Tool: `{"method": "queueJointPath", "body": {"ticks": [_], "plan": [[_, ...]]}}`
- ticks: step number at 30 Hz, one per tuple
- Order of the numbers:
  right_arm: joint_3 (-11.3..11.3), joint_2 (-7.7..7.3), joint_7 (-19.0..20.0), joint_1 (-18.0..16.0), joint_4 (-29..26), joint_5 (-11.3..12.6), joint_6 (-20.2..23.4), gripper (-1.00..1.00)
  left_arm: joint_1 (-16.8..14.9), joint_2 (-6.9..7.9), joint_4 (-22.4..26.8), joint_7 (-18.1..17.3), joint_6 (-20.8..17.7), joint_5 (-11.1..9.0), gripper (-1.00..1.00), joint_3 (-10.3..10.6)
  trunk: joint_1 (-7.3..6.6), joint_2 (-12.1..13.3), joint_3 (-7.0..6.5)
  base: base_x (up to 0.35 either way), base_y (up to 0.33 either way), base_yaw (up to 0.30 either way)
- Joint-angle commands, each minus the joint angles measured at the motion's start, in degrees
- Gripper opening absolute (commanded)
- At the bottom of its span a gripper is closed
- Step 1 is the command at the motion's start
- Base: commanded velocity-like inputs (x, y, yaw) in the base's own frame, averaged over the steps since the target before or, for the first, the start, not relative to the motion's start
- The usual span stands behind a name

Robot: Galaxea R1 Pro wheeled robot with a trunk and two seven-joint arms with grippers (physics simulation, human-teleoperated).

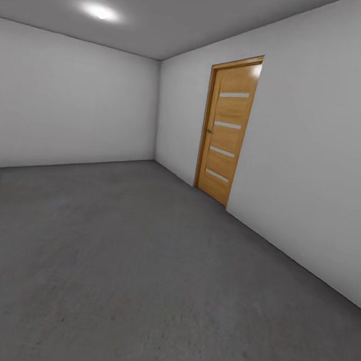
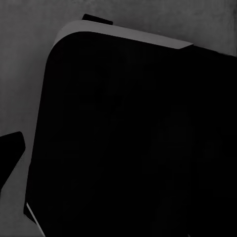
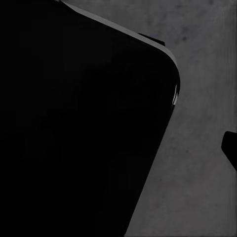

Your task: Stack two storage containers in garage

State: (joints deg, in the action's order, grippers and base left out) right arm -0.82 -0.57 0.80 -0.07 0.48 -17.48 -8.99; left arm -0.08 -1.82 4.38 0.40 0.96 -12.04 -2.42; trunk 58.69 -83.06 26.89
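Garage: bare grey concrete floor [image 1: 136, 265], white walls, slatted wooden door [image 1: 227, 130] shut on right wall | containers: none seen, likely not yet brought | wrist views: dark robot body [image 2: 138, 138] over concrete | grippers: state impossible to tell | phase: probably travelling.

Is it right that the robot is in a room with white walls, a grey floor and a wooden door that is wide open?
Not quite. The wooden door is shut, sitting flat in its frame in the right-hand wall, as the head view shows. The rest holds: the walls are plain white-grey and the floor is dark grey concrete.
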Motion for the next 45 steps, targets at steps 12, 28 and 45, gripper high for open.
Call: {"method": "queueJointPath", "body": {"ticks": [12, 28, 45], "plan": [[-0.1, -0.04, 0.1, 0.0, 0.1, -0.1, -0.2, 1.00, 0.0, -0.02, 0.0, 0.0, 0.1, -0.2, 1.00, -0.2, 0.03, 0.0, 0.04, 0.322, 0.000, 0.000], [0.1, -0.05, 0.1, 0.0, 0.1, -0.2, -0.4, 1.00, 0.0, -0.02, 0.0, 0.0, 0.1, -0.2, 1.00, -0.2, 0.03, 0.0, 0.04, 0.322, 0.000, 0.000], [0.1, 0.04, 0.0, 0.0, 0.1, -0.2, -0.4, 1.00, 0.0, -0.02, 0.0, 0.0, 0.1, -0.2, 1.00, -0.2, 0.03, 0.0, 0.04, 0.322, 0.000, 0.000]]}}
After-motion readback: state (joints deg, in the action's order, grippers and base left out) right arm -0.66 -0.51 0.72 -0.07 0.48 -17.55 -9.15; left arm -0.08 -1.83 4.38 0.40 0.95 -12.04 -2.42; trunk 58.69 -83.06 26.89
